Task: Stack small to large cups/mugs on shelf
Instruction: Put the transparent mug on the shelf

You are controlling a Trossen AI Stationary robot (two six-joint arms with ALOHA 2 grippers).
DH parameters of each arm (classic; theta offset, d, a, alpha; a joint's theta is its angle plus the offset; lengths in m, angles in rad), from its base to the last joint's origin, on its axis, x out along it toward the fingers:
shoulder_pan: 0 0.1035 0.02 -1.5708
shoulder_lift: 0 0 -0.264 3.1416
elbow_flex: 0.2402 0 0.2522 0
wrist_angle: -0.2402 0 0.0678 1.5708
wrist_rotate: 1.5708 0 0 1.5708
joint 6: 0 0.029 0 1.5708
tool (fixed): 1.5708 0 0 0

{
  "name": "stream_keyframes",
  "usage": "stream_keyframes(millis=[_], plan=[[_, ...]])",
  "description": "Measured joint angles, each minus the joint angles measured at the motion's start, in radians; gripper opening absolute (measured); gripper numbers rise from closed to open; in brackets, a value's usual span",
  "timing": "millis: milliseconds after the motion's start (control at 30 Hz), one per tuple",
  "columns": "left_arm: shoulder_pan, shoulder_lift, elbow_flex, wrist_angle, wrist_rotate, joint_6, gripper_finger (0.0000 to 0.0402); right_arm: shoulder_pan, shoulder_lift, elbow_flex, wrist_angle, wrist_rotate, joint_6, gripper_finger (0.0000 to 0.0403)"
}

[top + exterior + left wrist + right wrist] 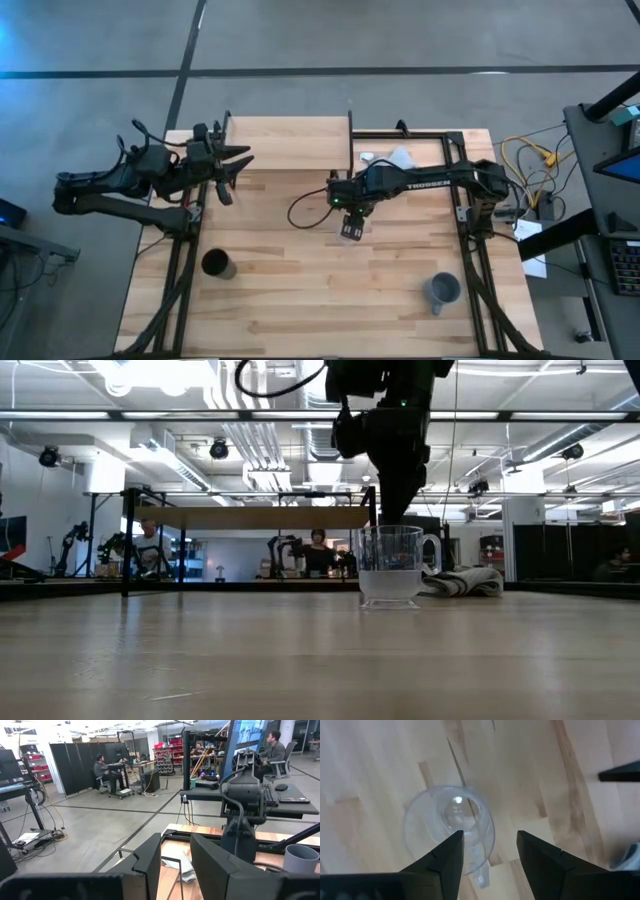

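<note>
Right gripper point(487, 855) spread, poised directly above glass cup point(449, 829), both fingers still above rim; left gripper point(232, 170) spread, idle.

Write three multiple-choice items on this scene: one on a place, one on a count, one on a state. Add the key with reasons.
1. The right hand is
A. above the glass cup
B. above the black cup
C. beside the mug

2. Vessels on the tabletop:
A. one
B. three
C. five

3. The right hand's fingers are
A. shut on the cup
B. open
C. hidden

Key:
1 A: the glass cup lies under its fingers.
2 B: glass cup, black cup, mug.
3 B: a gap separates the fingers.
</note>
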Motion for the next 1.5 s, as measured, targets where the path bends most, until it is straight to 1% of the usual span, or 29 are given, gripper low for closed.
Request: stream_keyframes(millis=[133,300,367,433,500,667,767,867,1000,1067,1133,1233,1333,1433,1500], plan=[[0.0,0.003,0.0,0.001,0.0,0.0,0.0093,0.0,0.033,-0.002,0.011,0.002,-0.01,0.0178],[0.0,0.009,0.001,-0.001,0.0,0.0,0.0093,0.0,0.073,-0.002,0.014,0.063,-0.012,0.0177],[0.0,0.01,0.001,0.001,0.0,0.0,0.0093,0.0,0.082,-0.002,0.015,0.066,-0.033,0.0169],[0.0,0.007,0.0,-0.001,0.0,0.001,0.0093,0.0,0.084,0.0,0.013,0.068,-0.047,0.0151],[0.0,0.01,0.0,0.001,0.0,0.001,0.0093,0.0,0.08,0.001,0.014,0.062,-0.052,0.0122],[0.0,0.013,0.0,0.0,0.0,0.001,0.0093,0.001,0.041,0.04,-0.025,0.06,-0.057,0.0024],[0.0,0.012,-0.001,0.0,0.0,0.001,0.0093,0.001,0.025,0.103,-0.074,0.06,-0.079,0.0012],[0.0,0.012,-0.002,-0.001,0.0,0.001,0.0093,0.0,0.024,0.224,-0.138,0.06,-0.106,0.0009],[0.0,0.011,-0.002,-0.001,0.0,0.001,0.0093,-0.002,0.02,0.4,-0.151,0.061,-0.149,0.0008],[0.0,0.012,-0.002,-0.001,0.0,0.001,0.0093,-0.002,0.02,0.46,-0.163,0.061,-0.16,0.0008],[0.0,0.011,-0.002,-0.001,0.0,-0.002,0.0093,-0.002,0.02,0.491,-0.191,0.06,-0.16,0.0008],[0.0,0.013,-0.002,-0.001,0.0,-0.002,0.0093,-0.002,0.02,0.488,-0.273,0.061,-0.105,0.0013],[0.0,0.016,-0.002,0.0,0.0,-0.003,0.0093,-0.002,0.022,0.43,-0.327,0.066,-0.1,0.0029],[0.0,0.016,-0.002,-0.001,0.0,-0.003,0.0093,-0.008,0.024,0.343,-0.307,0.069,-0.076,0.0054],[0.0,0.017,-0.002,0.0,0.0,-0.004,0.0093,-0.012,0.024,0.274,-0.261,0.069,-0.071,0.0074]])
